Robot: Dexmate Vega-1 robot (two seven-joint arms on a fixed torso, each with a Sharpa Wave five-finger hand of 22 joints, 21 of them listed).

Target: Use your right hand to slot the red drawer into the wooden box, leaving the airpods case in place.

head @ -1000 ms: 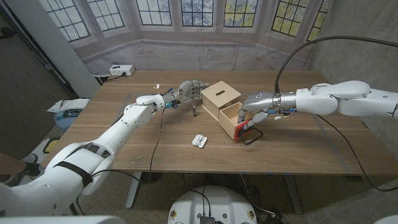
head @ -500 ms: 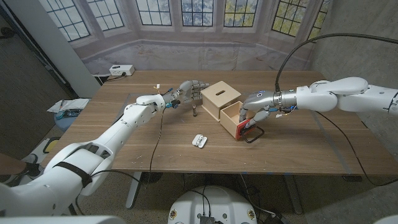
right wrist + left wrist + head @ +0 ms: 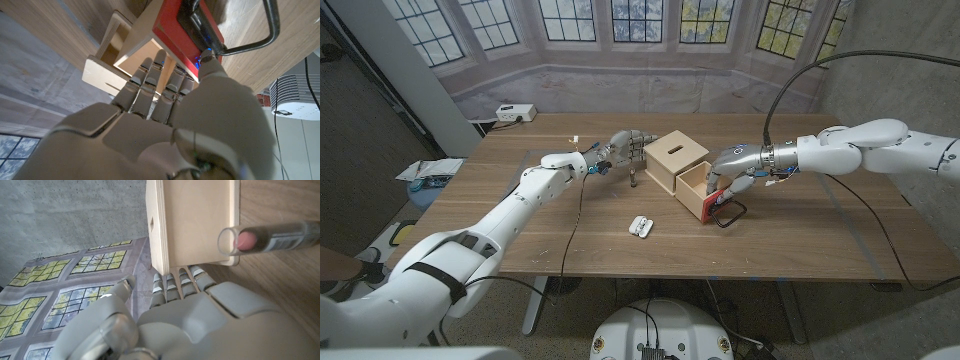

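From the head view, the wooden box [image 3: 676, 160] sits mid-desk, and the red drawer [image 3: 703, 193] juts out of its front side, partly slotted in, its red face and black loop handle [image 3: 728, 213] pointing toward the near edge of the desk [image 3: 800, 240]. The white airpods case [image 3: 640, 226] lies on the bare wood in front of the box, apart from it and well clear of both arms.

Over to the right wrist view, and here is the detail the head camera can't give: the right robot hand [image 3: 165, 100] has its fingers [image 3: 150, 80] inside the drawer, behind its front, with the thumb tip up against the red front panel right at the base of the handle. So it is gripping the drawer's front panel between fingers and thumb. In the head view that same right robot hand [image 3: 728, 172] just reads as a grey shape draped over the drawer's far side.

The left wrist view shows the left robot hand [image 3: 185, 310] with fingertips touching the box's side wall, holding nothing. A clear tube [image 3: 270, 236] with a pink end stands upright on the desk beside the box.
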